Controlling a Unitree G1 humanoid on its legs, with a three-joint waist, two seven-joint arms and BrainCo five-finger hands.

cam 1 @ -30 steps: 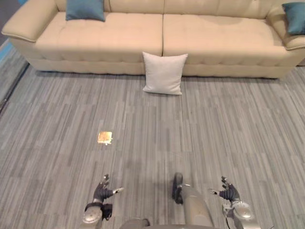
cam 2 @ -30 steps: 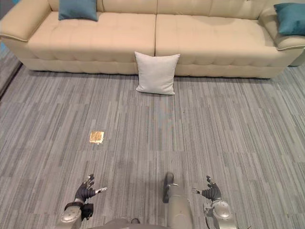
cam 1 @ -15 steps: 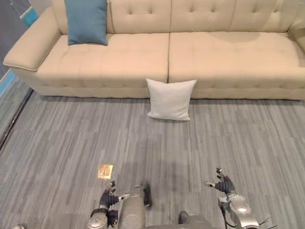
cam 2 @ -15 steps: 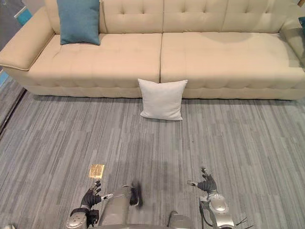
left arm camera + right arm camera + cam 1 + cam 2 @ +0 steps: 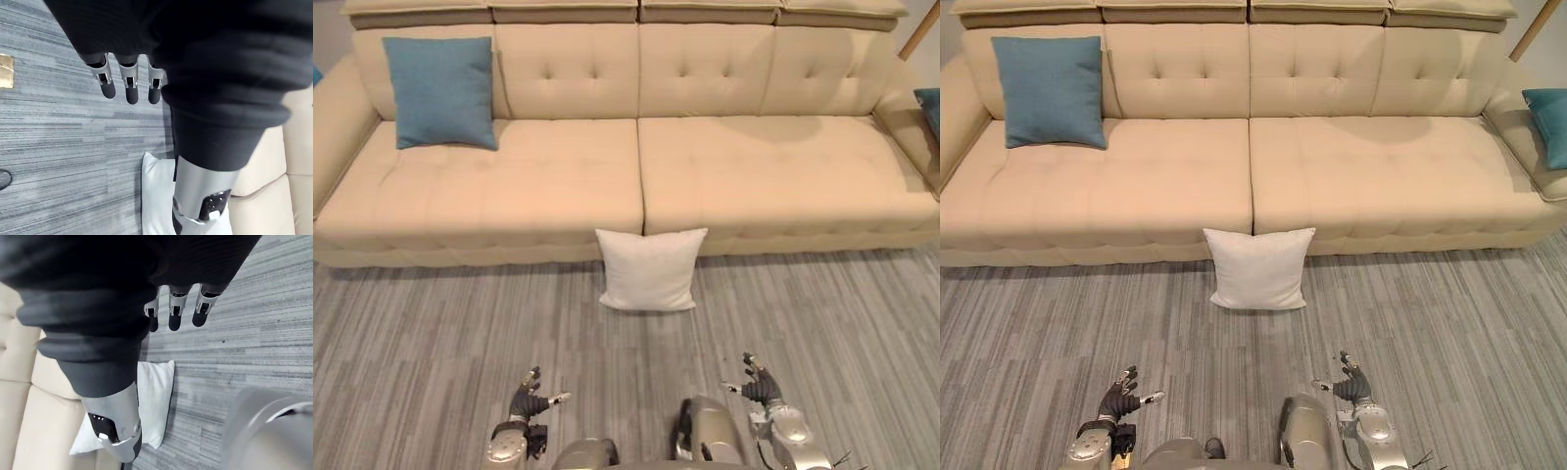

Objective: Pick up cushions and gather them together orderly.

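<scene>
A white cushion leans upright on the floor against the front of the beige sofa, at the seam between its two seats. A blue cushion stands against the sofa's back at the left end. Another blue cushion rests by the right armrest. My left hand and right hand hang low over the carpet, both open and holding nothing, well short of the white cushion. The white cushion also appears past my left hand's fingers and, as the white cushion, past my right hand's fingers.
Grey striped carpet lies between me and the sofa. A small brass floor plate sits in the carpet beside my left hand.
The camera has come closer to the sofa and tilted up, so the sofa back and white cushion appear nearer. Both hands stay low and open.
</scene>
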